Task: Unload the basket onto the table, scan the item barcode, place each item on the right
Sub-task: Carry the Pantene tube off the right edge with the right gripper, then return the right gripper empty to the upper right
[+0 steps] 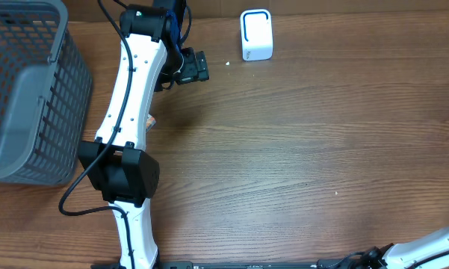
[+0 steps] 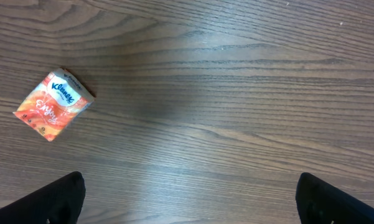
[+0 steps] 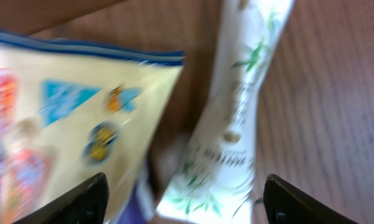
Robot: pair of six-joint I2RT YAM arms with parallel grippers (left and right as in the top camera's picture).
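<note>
The left pincer [image 2: 190, 198] hung open above the counter [image 2: 236, 93], its 2 black fingertips [image 2: 62, 199] wide apart. An orange Kleenex packet [image 2: 53, 102] lay flat on the wood, clear of both tips. Overhead, the white scanner [image 1: 256, 34] stood near the far edge, with a grey basket [image 1: 30, 90] at the left. The right pincer [image 3: 183, 202] stood open over a blurred yellow packet [image 3: 81, 118] and a white leaf-printed packet [image 3: 236, 112], which lay side by side.
</note>
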